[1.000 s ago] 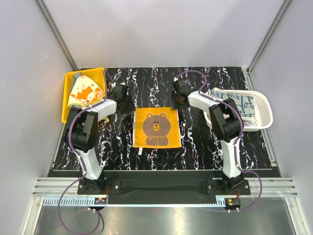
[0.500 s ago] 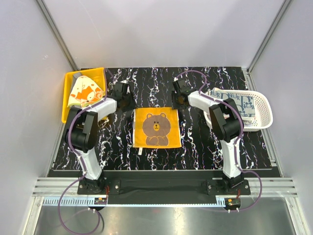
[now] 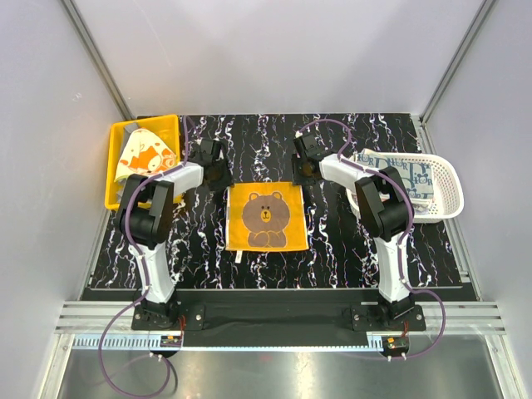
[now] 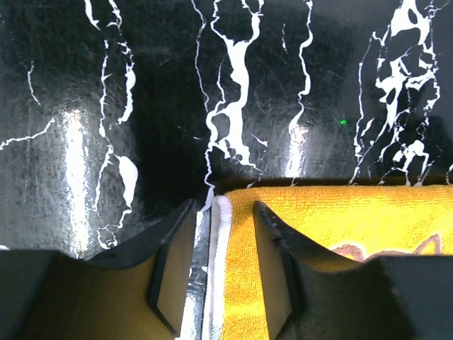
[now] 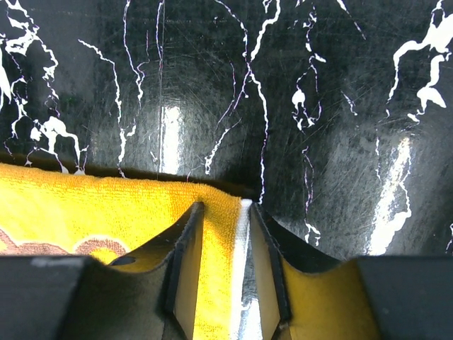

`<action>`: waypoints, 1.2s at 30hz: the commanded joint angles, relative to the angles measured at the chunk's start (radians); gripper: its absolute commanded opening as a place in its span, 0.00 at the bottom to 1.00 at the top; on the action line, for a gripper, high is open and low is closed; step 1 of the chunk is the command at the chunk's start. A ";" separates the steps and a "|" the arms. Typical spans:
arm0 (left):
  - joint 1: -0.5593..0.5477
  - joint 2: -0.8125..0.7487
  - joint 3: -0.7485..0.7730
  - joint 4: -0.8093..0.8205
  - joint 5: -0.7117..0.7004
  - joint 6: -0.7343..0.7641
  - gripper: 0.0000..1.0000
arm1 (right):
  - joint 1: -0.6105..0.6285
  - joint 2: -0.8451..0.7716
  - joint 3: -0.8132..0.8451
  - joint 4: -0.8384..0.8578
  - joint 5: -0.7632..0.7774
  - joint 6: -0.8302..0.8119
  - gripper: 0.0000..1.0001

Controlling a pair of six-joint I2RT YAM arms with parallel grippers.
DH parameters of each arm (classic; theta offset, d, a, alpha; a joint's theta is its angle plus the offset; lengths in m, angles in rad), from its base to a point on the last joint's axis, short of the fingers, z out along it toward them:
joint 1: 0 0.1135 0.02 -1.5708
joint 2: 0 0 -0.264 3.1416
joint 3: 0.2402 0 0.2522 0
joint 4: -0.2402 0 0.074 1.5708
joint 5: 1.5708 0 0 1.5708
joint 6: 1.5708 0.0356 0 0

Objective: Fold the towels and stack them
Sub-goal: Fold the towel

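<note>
An orange-yellow towel (image 3: 266,216) with a brown bear face lies flat in the middle of the black marbled table. My left gripper (image 3: 219,174) is down at its far left corner. In the left wrist view the left gripper (image 4: 224,207) is open, its fingers (image 4: 172,263) astride the white-hemmed edge of the towel (image 4: 333,219). My right gripper (image 3: 305,171) is at the far right corner. In the right wrist view it (image 5: 226,208) is open, its fingers (image 5: 185,263) astride the hem of that corner (image 5: 106,205). The towel lies flat in both views.
A yellow plastic bin (image 3: 116,187) at the left holds an orange-and-white patterned towel (image 3: 143,154). A white slotted basket (image 3: 445,195) at the right holds a blue-white patterned towel (image 3: 409,176). Grey walls enclose the table.
My left gripper has moved a little right and nearer, onto the towel's far left corner. The right gripper and the towel have not moved.
</note>
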 commanded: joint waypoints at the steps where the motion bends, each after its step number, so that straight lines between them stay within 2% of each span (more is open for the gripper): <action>1: -0.001 0.019 0.030 -0.010 -0.033 0.016 0.39 | -0.008 0.027 0.030 -0.003 -0.016 -0.017 0.36; 8: -0.001 0.013 0.002 0.068 -0.010 0.013 0.25 | -0.017 0.008 0.015 0.008 -0.033 -0.020 0.22; 10: -0.001 0.014 0.001 0.102 0.008 0.013 0.17 | -0.020 0.007 0.016 0.009 -0.044 -0.023 0.18; 12: 0.002 0.019 -0.001 0.128 0.039 0.008 0.13 | -0.025 0.004 0.015 0.015 -0.051 -0.029 0.13; 13: 0.001 0.020 0.001 0.151 0.052 -0.002 0.03 | -0.026 0.000 0.013 0.018 -0.053 -0.031 0.12; 14: 0.002 0.022 0.001 0.165 0.060 -0.005 0.00 | -0.029 -0.003 0.013 0.023 -0.056 -0.032 0.10; 19: 0.011 0.028 0.034 0.245 0.102 -0.045 0.00 | -0.061 -0.019 0.027 0.054 -0.057 -0.034 0.02; 28: 0.027 0.005 0.146 0.317 0.146 -0.085 0.00 | -0.100 -0.096 0.062 0.143 -0.090 -0.037 0.01; 33: 0.028 -0.039 0.114 0.292 0.123 -0.070 0.00 | -0.101 -0.170 0.007 0.189 -0.093 -0.032 0.01; 36: 0.030 -0.102 0.048 0.288 0.091 -0.068 0.00 | -0.101 -0.246 -0.100 0.233 -0.122 -0.014 0.02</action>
